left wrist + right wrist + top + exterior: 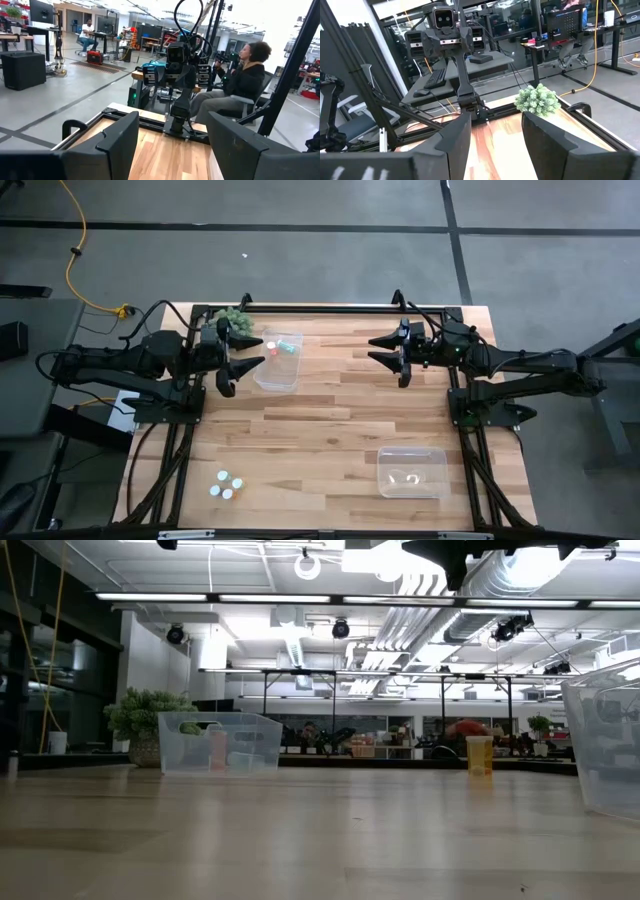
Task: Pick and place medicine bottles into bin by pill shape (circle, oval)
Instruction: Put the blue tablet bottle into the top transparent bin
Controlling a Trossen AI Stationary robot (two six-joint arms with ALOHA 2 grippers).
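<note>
Plastic, small and capped: the medicine bottles [227,485] I still have to sort stand as a tight cluster of pale blue and white caps on the wooden worktop [330,420], toward 7 o'clock in the high view. I judge them light, rigid and smooth-walled, so they can tip or skid under a glancing touch. I would take one across the cylindrical body just below the cap, coming straight down; because the bottles stand close together, a neighbour may be knocked.

The far bin [278,360], toward 11 o'clock, already holds a reddish and a teal bottle. The near bin [412,471], toward 5 o'clock, shows faint shapes that I cannot identify. One yellow-orange bottle [479,756] stands alone in the low view; I cannot place it on the worktop.

The left pincer [228,360] hangs above the worktop, just beside the far bin, fingers spread wide and holding nothing. The cluster lies well apart from it, toward 6 o'clock. The right pincer [400,351] waits toward 1 o'clock, moderately open and empty, with the cluster diagonally across the worktop.
</note>
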